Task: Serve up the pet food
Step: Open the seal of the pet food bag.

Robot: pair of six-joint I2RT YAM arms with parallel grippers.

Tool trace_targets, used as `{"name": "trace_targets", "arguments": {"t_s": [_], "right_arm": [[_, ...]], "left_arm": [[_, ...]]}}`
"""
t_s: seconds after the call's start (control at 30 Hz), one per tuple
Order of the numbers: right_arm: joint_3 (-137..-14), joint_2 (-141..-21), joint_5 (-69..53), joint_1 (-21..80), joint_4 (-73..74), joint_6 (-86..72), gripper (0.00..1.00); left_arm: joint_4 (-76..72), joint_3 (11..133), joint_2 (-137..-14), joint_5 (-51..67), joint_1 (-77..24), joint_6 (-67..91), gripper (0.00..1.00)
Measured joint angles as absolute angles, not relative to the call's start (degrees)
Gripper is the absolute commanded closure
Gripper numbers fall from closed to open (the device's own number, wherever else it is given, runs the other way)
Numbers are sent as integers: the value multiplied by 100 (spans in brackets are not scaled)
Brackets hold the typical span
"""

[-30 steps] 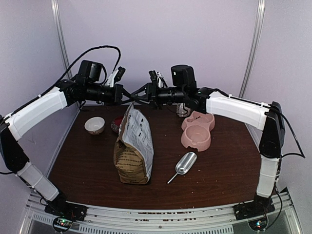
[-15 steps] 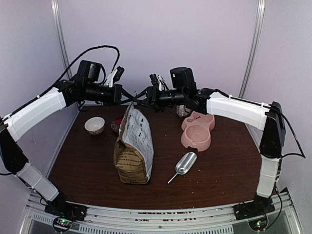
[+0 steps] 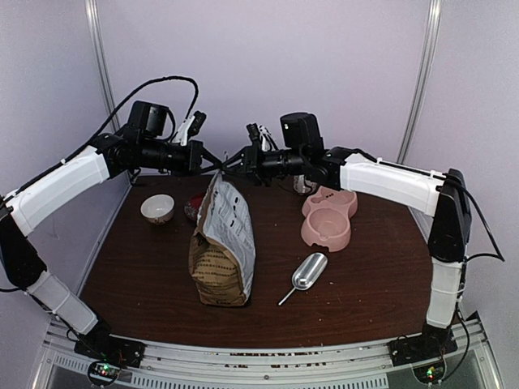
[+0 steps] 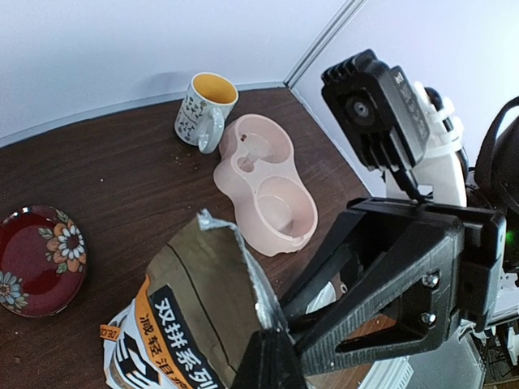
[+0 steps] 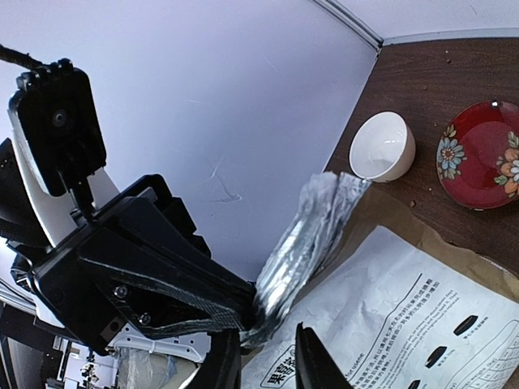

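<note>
Now: opening bag mouth. Upright at centre of table (image 3: 146,275): bag (image 3: 220,251). No sight of pet food, presumably inside. Pinched tight on foil lip (image 5: 300,235) with left gripper (image 4: 270,365). Straddling opposite wall with right gripper (image 5: 266,355), jaws part open, not yet clamped as far as shows. Close right fully on one wall only before pulling. Then draw apart level and slowly, left toward 9 o'clock, right toward 3, to avoid tipping or tearing. At 2 o'clock of bag: pink double bowl (image 3: 328,219); at 4: scoop (image 3: 308,271).
</note>
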State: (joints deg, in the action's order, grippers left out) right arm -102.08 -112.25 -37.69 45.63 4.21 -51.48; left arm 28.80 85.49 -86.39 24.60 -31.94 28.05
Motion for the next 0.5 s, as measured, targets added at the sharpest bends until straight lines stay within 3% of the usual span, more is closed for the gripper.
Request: {"name": "trace_targets", "arguments": {"t_s": [0.27, 0.5], "right_arm": [[-10208, -11236, -3879, 4563, 248, -5164, 100], [-10208, -11257, -3948, 4563, 204, -5162, 100]], "left_arm": [[2882, 8549, -8630, 2451, -3194, 2814, 100], [2897, 8549, -8608, 2423, -3192, 2823, 100]]}}
